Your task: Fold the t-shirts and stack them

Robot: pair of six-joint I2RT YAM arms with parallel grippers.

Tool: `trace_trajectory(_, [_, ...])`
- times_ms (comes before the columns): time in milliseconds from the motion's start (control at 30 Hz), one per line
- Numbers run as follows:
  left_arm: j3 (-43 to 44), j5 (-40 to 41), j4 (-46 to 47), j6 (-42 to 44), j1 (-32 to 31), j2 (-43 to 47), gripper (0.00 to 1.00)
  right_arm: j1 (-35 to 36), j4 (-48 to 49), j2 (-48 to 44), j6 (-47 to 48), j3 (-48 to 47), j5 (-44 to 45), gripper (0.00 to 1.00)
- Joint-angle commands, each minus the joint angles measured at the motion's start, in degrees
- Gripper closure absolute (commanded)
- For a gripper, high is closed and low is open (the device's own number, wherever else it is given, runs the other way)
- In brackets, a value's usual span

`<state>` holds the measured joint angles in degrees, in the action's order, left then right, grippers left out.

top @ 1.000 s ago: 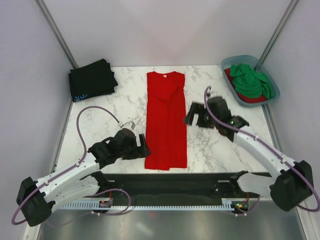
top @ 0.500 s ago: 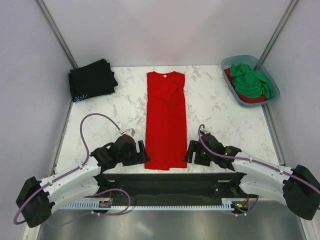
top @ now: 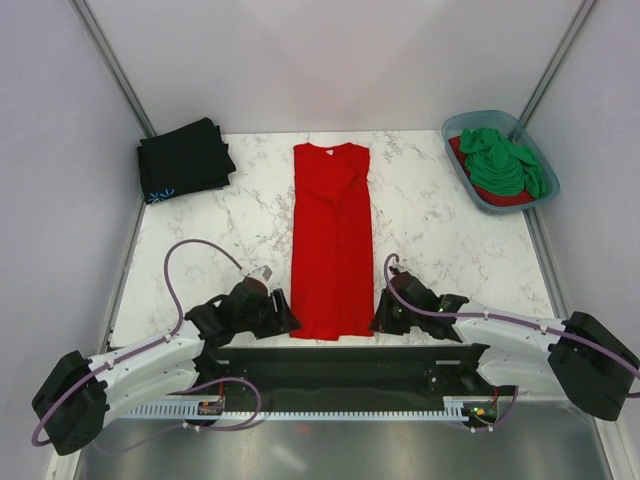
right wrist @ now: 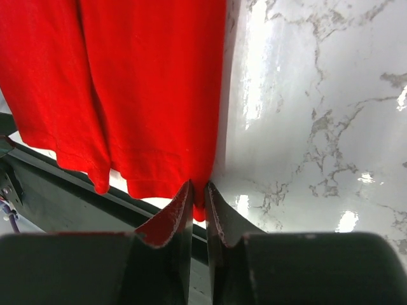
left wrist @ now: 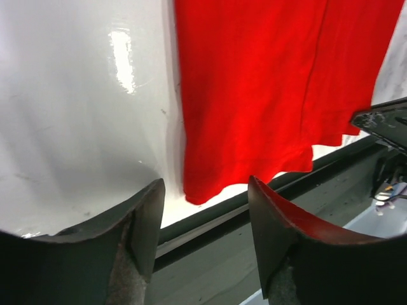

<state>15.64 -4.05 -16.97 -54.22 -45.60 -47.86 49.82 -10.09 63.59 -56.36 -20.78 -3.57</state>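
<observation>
A bright red t-shirt (top: pixel 332 240) lies folded into a long strip down the middle of the marble table (top: pixel 440 230). My right gripper (right wrist: pixel 199 185) is shut on its near right hem corner, and red cloth (right wrist: pixel 146 82) shows between the pinched jaws. My left gripper (left wrist: pixel 206 184) is open, its fingers astride the near left corner of the red t-shirt (left wrist: pixel 267 82) at the table's front edge. In the top view, the left gripper (top: pixel 287 318) and the right gripper (top: pixel 378 318) flank the hem. A folded black t-shirt (top: pixel 185 160) lies at the back left.
A blue-grey tub (top: pixel 449 130) at the back right holds a crumpled green t-shirt (top: pixel 500 160) over another red t-shirt (top: pixel 462 152). A dark rail (top: pixel 340 365) runs just below the table's near edge, close under both grippers.
The right arm swept back from beside the shirt's middle to its near right corner and closed on the hem. The left gripper crept toward the near left corner and its jaws narrowed.
</observation>
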Motion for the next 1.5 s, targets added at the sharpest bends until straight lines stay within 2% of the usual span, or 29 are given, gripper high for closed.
trace_trajectory(0, [-2.8, -1.2, 4.0, -2.0, 0.0, -2.0, 0.39, 0.8, 0.2, 1.4, -0.3, 0.4, 1.3, 0.81])
trace_trajectory(67, [-3.2, -0.7, 4.9, -2.3, 0.0, -3.7, 0.50, 1.1, 0.1, 2.0, -0.2, 0.4, 1.2, 0.85])
trace_trajectory(133, [-3.4, -0.5, 6.1, -2.6, 0.0, -4.9, 0.68, 1.2, 0.1, 2.0, -0.1, 0.6, 1.1, 0.88])
trace_trajectory(200, [-3.5, -0.3, 6.9, -2.9, 0.0, -6.5, 0.81, 1.1, -0.3, 1.4, -0.1, 0.9, 0.9, 0.93])
trace_trajectory(233, [-3.3, -0.1, 7.3, -3.1, 0.0, -7.0, 0.93, 1.2, -0.6, 1.1, -0.2, 0.9, 0.8, 0.99])
trace_trajectory(267, [-2.8, -0.2, 7.1, -3.1, 0.0, -7.3, 0.97, 1.2, -1.2, 0.7, -0.2, 0.9, 0.7, 1.00])
trace_trajectory(367, [0.5, -1.7, 1.1, -4.1, -0.2, -7.6, 0.98, 3.3, -6.2, -2.0, -1.7, -0.1, 2.4, 1.00])
trace_trajectory(500, [5.4, -3.0, -9.3, -5.4, -0.8, -3.2, 0.98, 8.3, -15.0, -5.1, -4.8, -3.9, 7.2, 1.00])
trace_trajectory(600, [11.6, 0.5, -17.4, -4.0, -0.8, 1.0, 0.98, 9.1, -18.6, -7.1, -5.4, -7.7, 10.1, 1.00])
trace_trajectory(733, [19.0, 3.9, -22.0, 0.3, -0.8, 1.1, 0.98, 9.2, -23.8, -6.9, -3.4, -17.8, 16.4, 1.00])
trace_trajectory(800, [22.5, 7.4, -23.2, 1.7, -0.6, -1.0, 0.98, 9.1, -27.2, -4.3, -1.1, -21.8, 20.5, 1.00])
trace_trajectory(967, [32.7, 12.0, -24.3, 6.9, 1.1, -8.6, 0.98, 5.8, -29.9, 2.0, 4.4, -32.0, 24.3, 1.00])
trace_trajectory(1133, [41.1, 12.0, -24.1, 11.8, 5.5, -17.3, 0.98, -0.8, -28.8, 7.5, 11.2, -38.3, 24.8, 1.00])
trace_trajectory(1467, [56.9, 9.0, -22.6, 19.3, 15.2, -37.0, 0.98, -9.5, -26.7, 18.6, 19.9, -47.3, 22.8, 1.00])
